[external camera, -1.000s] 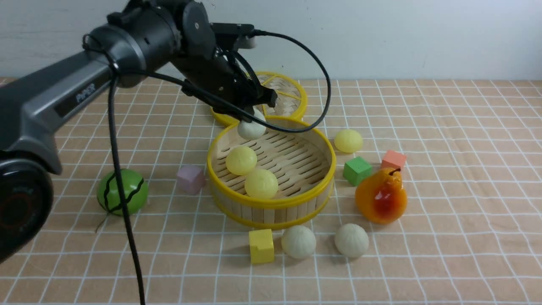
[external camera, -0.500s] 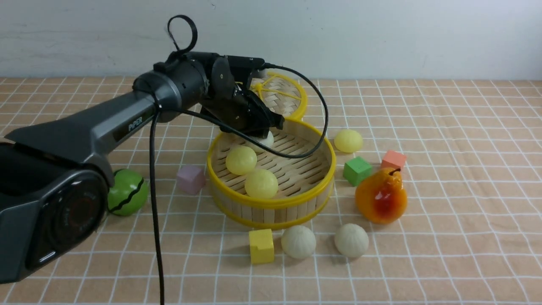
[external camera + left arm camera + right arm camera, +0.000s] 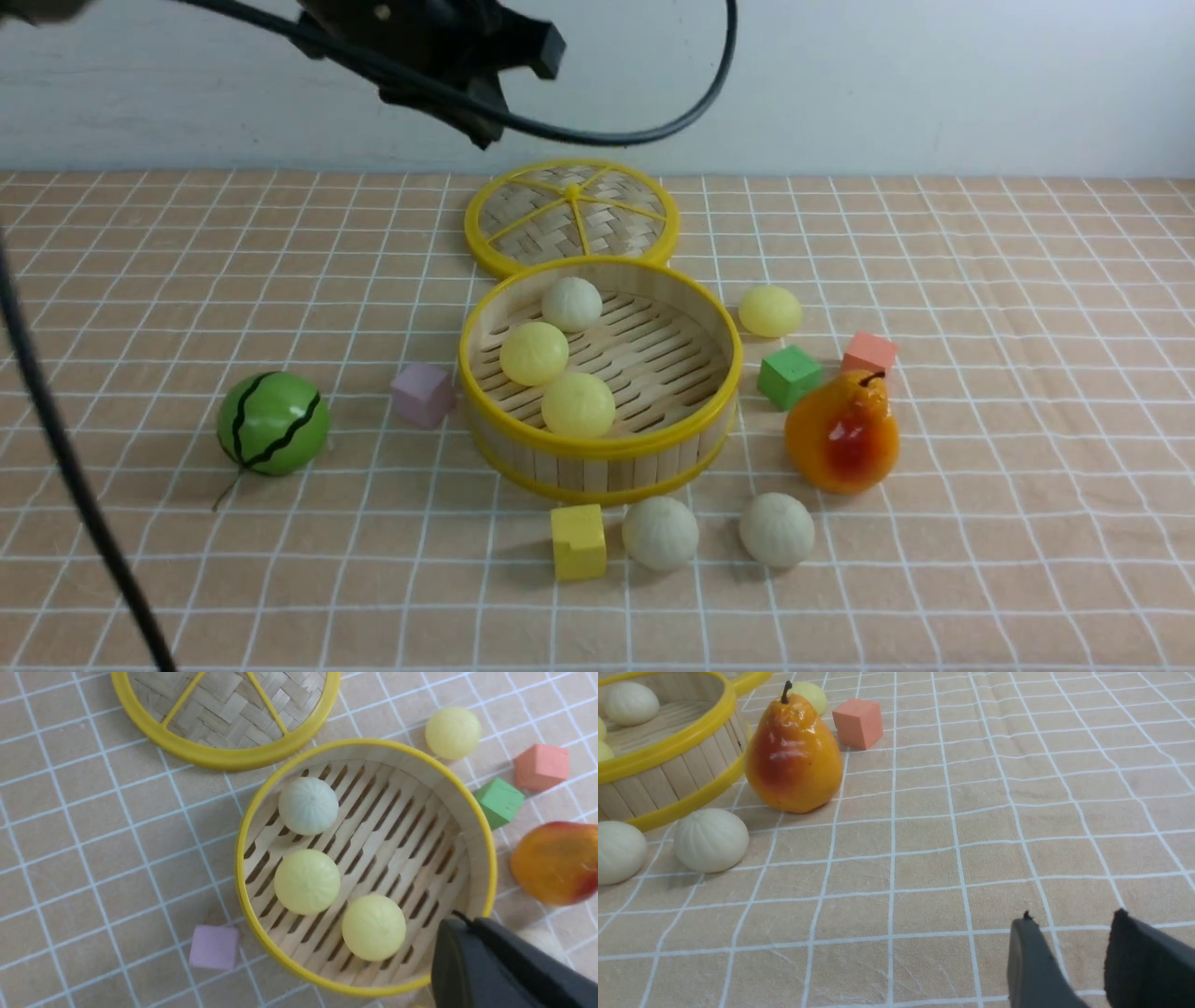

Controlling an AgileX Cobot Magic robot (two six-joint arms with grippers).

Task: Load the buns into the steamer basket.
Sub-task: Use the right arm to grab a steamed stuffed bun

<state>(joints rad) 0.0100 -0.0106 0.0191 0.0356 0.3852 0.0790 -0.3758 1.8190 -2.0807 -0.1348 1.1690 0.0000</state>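
Note:
The steamer basket [image 3: 597, 446] stands mid-table with three buns on its slatted floor: an off-white one [image 3: 571, 303] and two pale yellow ones [image 3: 533, 353] [image 3: 578, 404]. Outside it lie a yellow bun [image 3: 769, 311] to the right and two off-white buns [image 3: 660, 532] [image 3: 776, 529] in front. My left gripper [image 3: 485, 138] hangs high above the basket's far side, shut and empty; the left wrist view shows its jaws [image 3: 462, 921] pressed together over the basket rim [image 3: 240, 858]. My right gripper [image 3: 1069, 919] stands open and empty, low over the cloth, right of the pear.
A flat woven lid [image 3: 571, 213] lies behind the basket. A green striped ball [image 3: 273, 423] sits at the left, a glossy orange pear [image 3: 841, 431] at the right. Purple [image 3: 422, 394], green [image 3: 788, 375], pink [image 3: 868, 353] and yellow [image 3: 577, 541] cubes ring the basket.
My left gripper let the off-white bun go into the basket's far side, rose well above the basket and shut. The right gripper has not moved.

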